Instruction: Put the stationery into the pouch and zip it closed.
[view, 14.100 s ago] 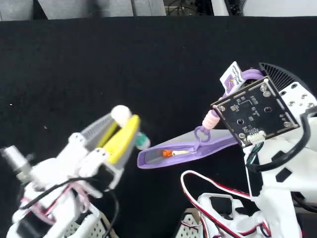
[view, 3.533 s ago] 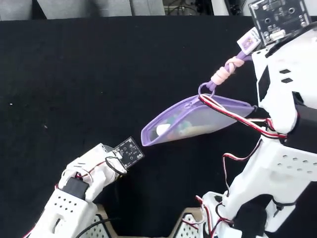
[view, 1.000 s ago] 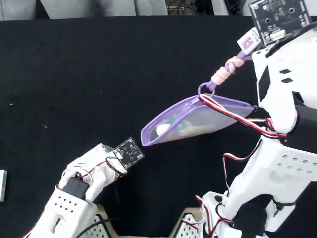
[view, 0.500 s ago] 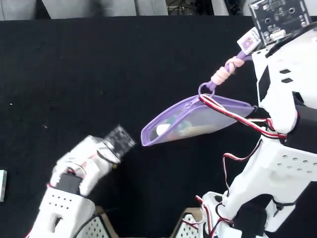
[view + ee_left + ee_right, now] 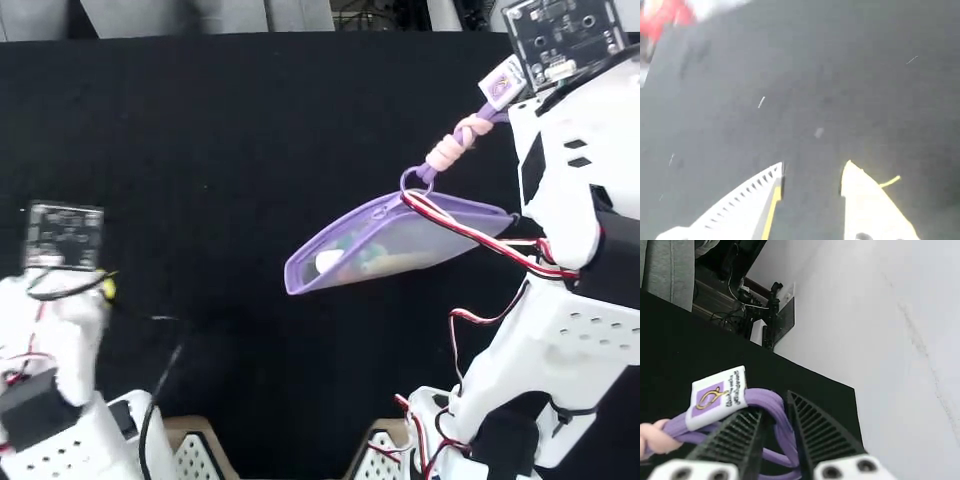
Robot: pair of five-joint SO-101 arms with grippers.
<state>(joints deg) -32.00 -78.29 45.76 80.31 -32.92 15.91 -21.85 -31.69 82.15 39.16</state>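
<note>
The high view shows the purple pouch (image 5: 400, 240) hanging slantwise from its strap over the black counter (image 5: 200, 140). Its high end is beside the right arm (image 5: 580, 200) and its low end points toward the middle of the counter. Through its clear side show a white piece (image 5: 328, 262) and something greenish, so stationery lies inside at the low end. I cannot tell whether the zip is fully shut. A purple ring (image 5: 414, 181) at the high end joins a pink braided piece (image 5: 447, 151) and then a purple cord.

The right wrist view shows the right jaws nearly closed, pinching that purple cord (image 5: 776, 412) just beside its white and purple tag (image 5: 720, 390).

The left wrist view shows the left jaws wide apart with nothing between them, above bare counter dotted with pale specks. A red shape (image 5: 665, 15) sits at the counter's edge. In the high view the left arm (image 5: 50, 340) stands at the near left corner, well apart from the pouch, with broad open counter between them.

Red and white wires (image 5: 470, 235) of the right arm cross in front of the pouch's high end. Beyond the counter's far edge are grey cloth (image 5: 667, 270), dark cables (image 5: 760, 305) and a white wall (image 5: 880, 315).
</note>
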